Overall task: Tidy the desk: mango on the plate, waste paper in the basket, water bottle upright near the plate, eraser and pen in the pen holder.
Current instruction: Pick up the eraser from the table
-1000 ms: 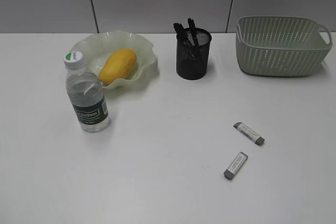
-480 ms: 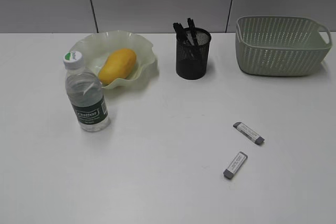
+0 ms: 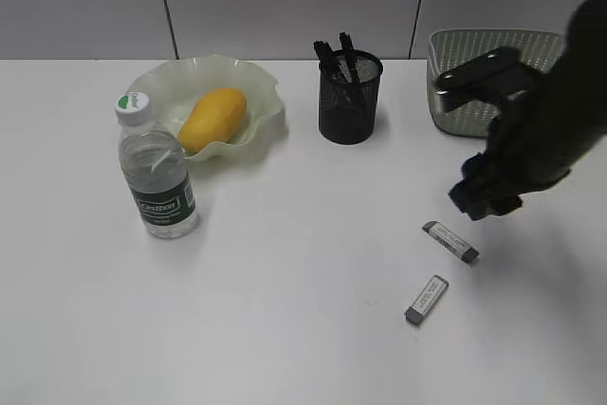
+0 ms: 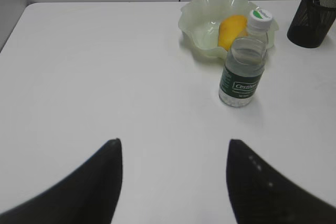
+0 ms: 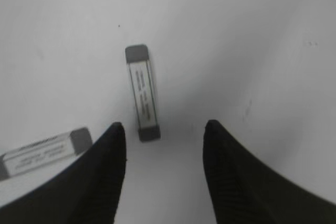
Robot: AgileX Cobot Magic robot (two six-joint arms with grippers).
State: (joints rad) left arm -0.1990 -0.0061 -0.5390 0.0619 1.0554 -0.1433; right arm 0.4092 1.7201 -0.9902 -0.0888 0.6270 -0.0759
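Since half a second ago our right arm has swung into the exterior view from the right edge, and its gripper [image 3: 482, 198] now hangs above the desk [image 3: 285, 310], just up and right of the nearer of the two erasers; nothing else on the desk has shifted.

We judge that the coming move turns on how that eraser lies to the jaws. In the right wrist view the upper eraser [image 5: 142, 92] sits just ahead of the right gripper [image 5: 164, 135], slightly left of the middle of the gap, with its long axis running almost straight away from us, tilted a little. The jaws stand apart and empty, so they would close across the narrow width, which suits a pinch. We would need to come forward and a touch left before lowering.

The lower eraser [image 5: 44, 152] lies at the left edge of that view, close by the left finger [image 5: 97, 177], and could be nudged on the way down.

Our left gripper [image 4: 173, 177] is spread wide, holds nothing, and looks out at the water bottle [image 4: 242, 66], which stands upright just beside the plate [image 4: 197, 24] holding the mango [image 4: 231, 29]. It is well apart from both erasers, so the right arm is plainly the nearer. The pen holder [image 3: 349, 97] stands up and left of the erasers, between plate and basket [image 3: 455, 116].
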